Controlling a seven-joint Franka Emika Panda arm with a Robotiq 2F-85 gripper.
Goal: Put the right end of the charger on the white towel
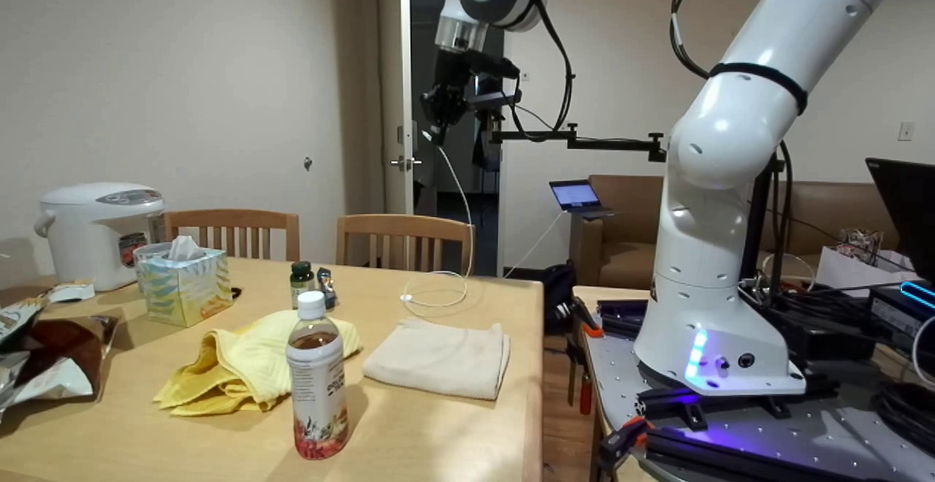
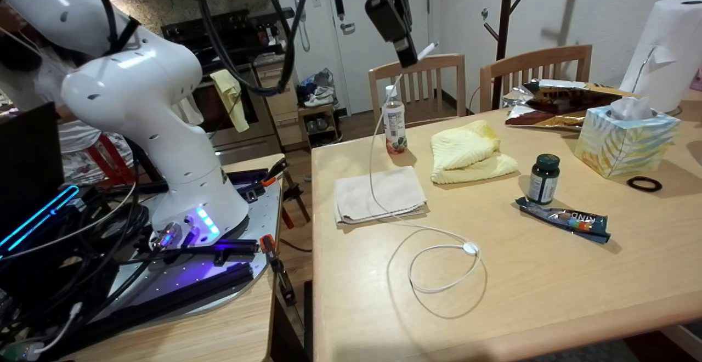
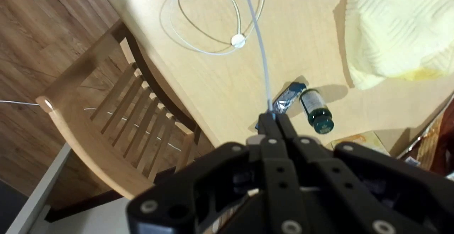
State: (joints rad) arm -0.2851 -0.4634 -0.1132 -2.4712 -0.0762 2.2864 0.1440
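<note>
My gripper (image 1: pixel 437 136) is high above the table, its fingers shut on the white charger cable (image 1: pixel 467 204). In an exterior view, the gripper (image 2: pixel 409 55) has the cable's white end (image 2: pixel 428 50) sticking out past its fingertips. The cable (image 2: pixel 371 167) hangs down to a loop on the tabletop, with a round white clip (image 2: pixel 470 248) on it. In the wrist view, the fingertips (image 3: pixel 276 116) are nearly together around the cable (image 3: pixel 262 49). The folded white towel (image 1: pixel 438 359) lies flat near the table edge on the robot's side; it also shows in an exterior view (image 2: pixel 381 192), below the hanging cable.
A yellow towel (image 1: pixel 256 358) and an upright drink bottle (image 1: pixel 318 387) are beside the white towel. A green bottle (image 2: pixel 544 180), a snack bar (image 2: pixel 565 219), a tissue box (image 2: pixel 625 140) and chip bags (image 2: pixel 565 104) stand or lie farther along. Chairs (image 1: pixel 405 228) line the table.
</note>
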